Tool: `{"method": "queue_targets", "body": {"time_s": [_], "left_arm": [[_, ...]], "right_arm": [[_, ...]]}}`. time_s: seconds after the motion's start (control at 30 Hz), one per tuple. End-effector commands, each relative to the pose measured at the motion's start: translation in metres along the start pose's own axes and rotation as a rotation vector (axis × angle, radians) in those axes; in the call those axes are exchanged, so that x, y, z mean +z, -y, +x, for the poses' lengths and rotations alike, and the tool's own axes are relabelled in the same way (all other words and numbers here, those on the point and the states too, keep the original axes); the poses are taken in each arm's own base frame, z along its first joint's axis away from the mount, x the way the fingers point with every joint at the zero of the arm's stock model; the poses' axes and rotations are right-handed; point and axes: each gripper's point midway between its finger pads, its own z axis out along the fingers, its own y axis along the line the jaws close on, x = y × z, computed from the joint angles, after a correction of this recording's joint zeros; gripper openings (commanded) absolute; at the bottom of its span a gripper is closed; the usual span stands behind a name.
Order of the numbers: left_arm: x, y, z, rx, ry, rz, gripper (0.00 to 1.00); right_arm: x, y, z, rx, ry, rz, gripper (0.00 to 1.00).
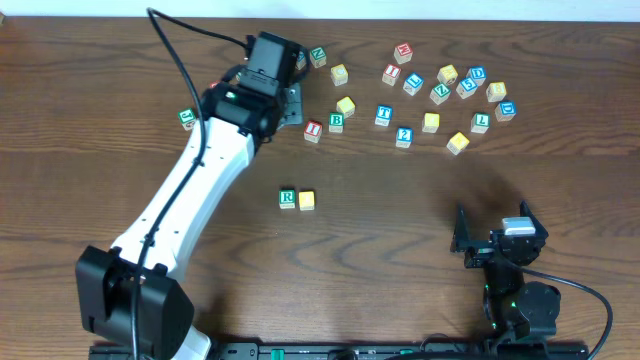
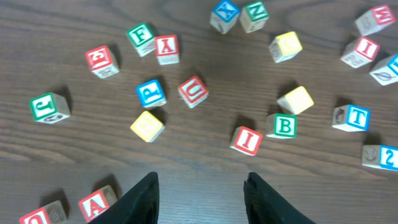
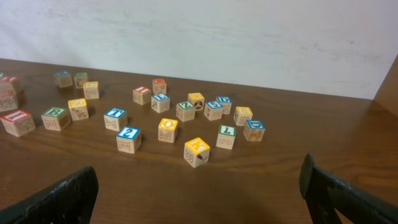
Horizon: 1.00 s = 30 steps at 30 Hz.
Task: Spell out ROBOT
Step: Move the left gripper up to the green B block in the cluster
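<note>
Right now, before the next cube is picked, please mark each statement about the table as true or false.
1. The green R cube lies beside a yellow-topped cube, apart from the scattered cubes. True.
2. The left gripper holds the green B cube. False: its jaws are apart and empty, and the B lies on the table next to the red I cube.
3. The right gripper is open and holds nothing. True.
4. The blue T cube is placed in the row with R. False: it lies among the scattered cubes.
</note>
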Motion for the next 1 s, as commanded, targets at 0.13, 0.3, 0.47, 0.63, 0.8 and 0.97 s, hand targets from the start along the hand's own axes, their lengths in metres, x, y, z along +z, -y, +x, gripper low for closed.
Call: {"method": "queue_targets", "body": {"time_s": [0.13, 0.3, 0.47, 0.63, 0.8, 0.97], "left_arm": [[0.0, -0.003, -0.001, 0.029, -0.022, 0.023, 0.43], [0.0, -0.004, 0.001, 0.034, -0.032, 0.02, 0.44], [0.0, 0.004, 0.001, 0.032, -0.036, 0.067, 0.44], [0.0, 0.009, -0.007, 0.028, -0.003, 0.085, 0.43], [-0.002, 0.019, -0.012, 0.069, -0.005, 0.135, 0.43], [0.011, 0.028, -0.011, 0.09, -0.063, 0.15, 0.43]], "right_arm": [[0.0, 0.001, 0.002, 0.012, -0.005, 0.001, 0.99], [0.0, 0.001, 0.002, 0.012, -0.006, 0.001, 0.99], [0.0, 0.001, 0.002, 0.012, -0.006, 0.001, 0.99], [0.0, 0.001, 0.002, 0.012, -0.006, 0.001, 0.99], [0.0, 0.001, 0.002, 0.012, -0.005, 0.001, 0.99], [0.0, 0.001, 0.002, 0.012, -0.005, 0.001, 0.99]]}}
